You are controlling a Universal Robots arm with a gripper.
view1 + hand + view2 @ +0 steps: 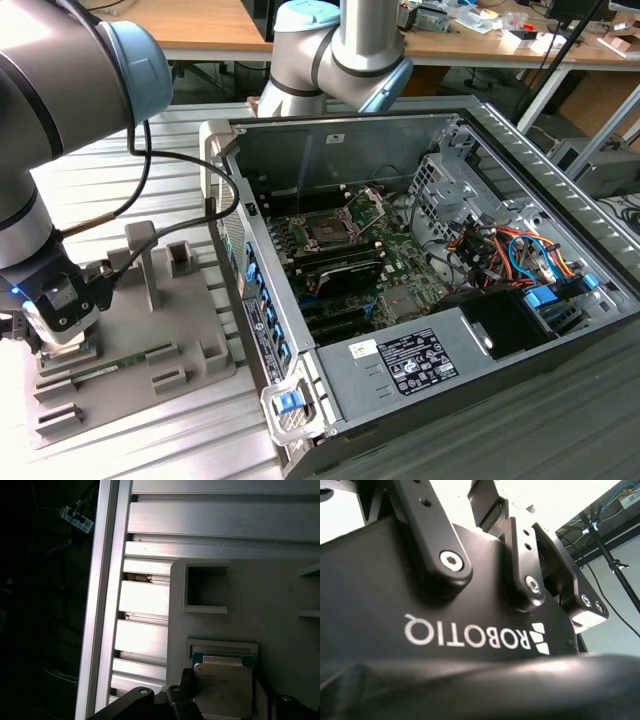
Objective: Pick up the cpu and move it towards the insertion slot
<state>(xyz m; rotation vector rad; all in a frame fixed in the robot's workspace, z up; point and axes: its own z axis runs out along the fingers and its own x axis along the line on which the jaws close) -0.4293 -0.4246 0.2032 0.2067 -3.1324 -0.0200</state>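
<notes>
The cpu [222, 692] lay flat in its shallow recess in the grey tray [280, 595], pale top upward, with a strip of green board showing along one edge in the first wrist view. In the exterior view the tray sat at the left on the ribbed metal desk [90, 185], and the gripper [65, 340] was lowered right over the tray's near-left corner, where the chip was. The dark gripper parts flanked the chip closely on two opposite sides. Whether the gripper was clamped on it or merely stood around it, I could not tell.

The step in hand looked like the pick-up itself, with the task barely begun. To do it well, the grasp wanted to be square on two opposite edges, centred and light, and the chip kept level while coming straight up out of the recess, since a tilt could catch it on the recess walls.

Further right stood the open computer case [560, 165]. On its board lay the insertion slot [328, 230], well apart from the tray. The slot's silver retention bracket [368, 205] was tipped up and its dark centre uncovered.
</notes>
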